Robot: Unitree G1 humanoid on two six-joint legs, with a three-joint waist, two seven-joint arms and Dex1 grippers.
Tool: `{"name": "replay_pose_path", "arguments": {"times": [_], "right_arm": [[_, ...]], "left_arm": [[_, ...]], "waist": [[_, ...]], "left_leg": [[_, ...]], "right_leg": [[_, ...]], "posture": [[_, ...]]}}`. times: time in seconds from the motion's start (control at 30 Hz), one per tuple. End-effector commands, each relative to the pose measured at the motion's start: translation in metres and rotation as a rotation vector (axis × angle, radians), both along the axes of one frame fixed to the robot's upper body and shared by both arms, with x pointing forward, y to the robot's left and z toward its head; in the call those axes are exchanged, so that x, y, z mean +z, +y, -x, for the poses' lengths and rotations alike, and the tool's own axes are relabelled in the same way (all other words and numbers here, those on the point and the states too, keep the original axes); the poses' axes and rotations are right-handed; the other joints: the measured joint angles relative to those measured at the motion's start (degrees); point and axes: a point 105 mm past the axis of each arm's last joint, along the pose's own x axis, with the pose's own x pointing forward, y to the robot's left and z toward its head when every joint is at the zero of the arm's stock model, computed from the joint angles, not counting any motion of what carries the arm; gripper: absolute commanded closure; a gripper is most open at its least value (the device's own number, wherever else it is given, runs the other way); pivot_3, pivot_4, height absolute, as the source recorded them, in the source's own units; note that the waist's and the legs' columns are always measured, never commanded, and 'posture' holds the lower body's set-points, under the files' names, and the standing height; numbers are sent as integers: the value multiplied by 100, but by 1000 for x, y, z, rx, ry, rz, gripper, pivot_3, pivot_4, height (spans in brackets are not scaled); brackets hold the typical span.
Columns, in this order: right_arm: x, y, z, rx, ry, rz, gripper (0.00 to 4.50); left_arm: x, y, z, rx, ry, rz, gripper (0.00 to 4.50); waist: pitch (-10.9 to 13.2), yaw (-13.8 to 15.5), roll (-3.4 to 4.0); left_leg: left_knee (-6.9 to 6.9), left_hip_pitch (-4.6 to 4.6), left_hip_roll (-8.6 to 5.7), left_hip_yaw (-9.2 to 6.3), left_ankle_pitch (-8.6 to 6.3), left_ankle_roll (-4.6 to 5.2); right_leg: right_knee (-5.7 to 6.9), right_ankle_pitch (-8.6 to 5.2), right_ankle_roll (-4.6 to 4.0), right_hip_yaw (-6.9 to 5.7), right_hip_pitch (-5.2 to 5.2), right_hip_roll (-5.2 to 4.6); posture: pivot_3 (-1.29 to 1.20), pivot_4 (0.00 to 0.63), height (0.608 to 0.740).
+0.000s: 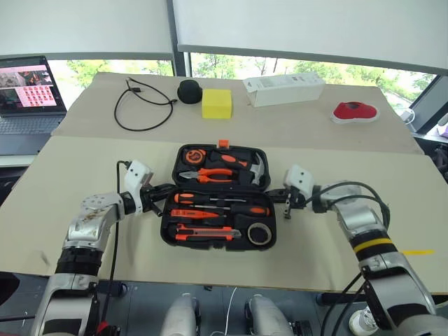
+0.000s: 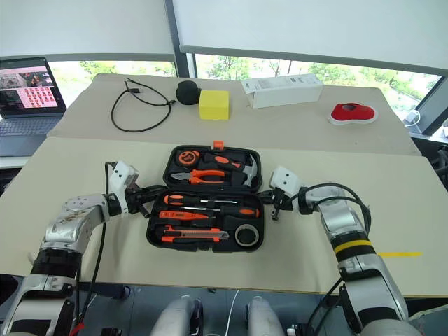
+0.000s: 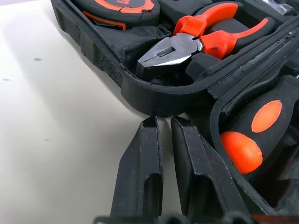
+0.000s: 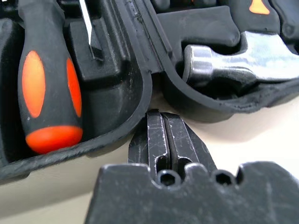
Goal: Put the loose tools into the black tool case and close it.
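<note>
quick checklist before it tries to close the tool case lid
1. Black tool case open flat on the table: ok.
2. Screwdrivers and utility knife seated in the near half: ok.
3. Pliers and hammer seated in the far half: ok.
4. Left gripper nearly shut at the hinge corner: ok.
5. Right gripper shut at the opposite hinge corner: ok.
6. Fingertips under the lid edge: cannot tell.

Both arms wore scuffed silver-grey shells with black joints. The right forearm (image 1: 373, 245) carried a yellow band (edged by black rings). White housings sat just behind the black fingers (image 3: 140, 177), which were flat, tapered and scratched. Black cables looped behind each housing.
</note>
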Motion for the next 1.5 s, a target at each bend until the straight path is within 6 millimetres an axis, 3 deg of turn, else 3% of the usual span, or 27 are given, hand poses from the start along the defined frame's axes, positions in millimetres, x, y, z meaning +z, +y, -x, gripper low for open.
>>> {"name": "replay_pose_path", "arguments": {"times": [0.03,0.1,0.3,0.4,0.47,0.53,0.63,0.7,0.77,1.0,1.17,1.27,1.37,1.5], "right_arm": [[15,12,15,53,-12,-56,4500],[16,7,18,29,-8,-58,4500],[18,-32,11,-116,-8,-36,4500],[30,-35,22,-112,114,-116,3758],[42,-41,18,-169,119,-156,3079],[48,-44,29,-166,224,-165,2361],[50,-54,37,-257,356,-34,1327],[66,-49,32,-306,444,-111,633],[79,-43,25,-342,502,-197,137],[75,-40,-24,-607,536,-210,137],[60,-31,-41,-654,498,-139,137],[50,-29,-40,-651,504,-77,137],[42,-29,-36,-646,531,-45,826],[34,-28,-33,-653,555,-16,2224]], "left_arm": [[-3,-24,15,-110,14,28,3969],[-2,-25,18,-112,5,33,3969],[6,-27,20,-102,-29,78,3969],[13,-10,17,-38,-41,53,3318],[19,3,17,-8,0,30,2570],[32,11,21,-15,15,37,1829],[50,19,25,-46,54,7,680],[59,19,18,-26,73,-23,0],[65,15,14,-21,110,-5,0],[56,-6,-18,150,332,10,0],[38,-10,-33,219,411,67,0],[32,-15,-32,191,435,40,0],[29,-18,-33,184,446,22,0],[25,-18,-34,193,450,-6,1103]], "waist": [[0,-4,0],[0,-12,0],[0,43,-1],[1,52,-2],[1,42,-2],[1,20,-2],[3,-16,-1],[4,-23,-1],[5,-29,-3],[5,-14,-5],[5,-32,-6],[5,-33,-5],[5,-38,-5],[4,-32,-5]], "left_leg": [[0,0,0,-1,0,0],[3,1,0,-1,0,0],[8,2,-7,-1,0,1],[10,1,-7,-2,0,1],[9,1,-5,-4,0,1],[8,2,-2,-10,0,1],[6,0,-1,-26,0,1],[10,3,0,-30,0,1],[13,7,-3,-31,2,3],[13,-5,-12,-23,7,3],[10,-26,-13,-25,8,2],[8,-29,-14,-24,9,1],[10,-16,-15,-23,9,0],[10,-6,-17,-26,10,-2]], "right_leg": [[0,0,1,0,1,0],[2,0,1,0,1,0],[1,-1,3,0,4,-4],[1,0,4,0,4,-3],[3,0,3,1,2,-1],[3,0,3,0,3,3],[4,-1,3,1,-1,3],[8,-1,3,1,0,2],[9,0,2,3,5,3],[8,2,3,1,-2,9],[5,3,4,1,-20,6],[5,3,4,0,-23,4],[7,3,4,0,-9,3],[11,3,4,-2,1,3]], "posture": [[0,150,740],[0,150,740],[0,150,740],[0,150,740],[0,150,740],[0,150,740],[0,150,740],[0,150,740],[0,150,740],[0,150,740],[0,150,740],[0,150,740],[0,150,740],[0,150,740]]}}
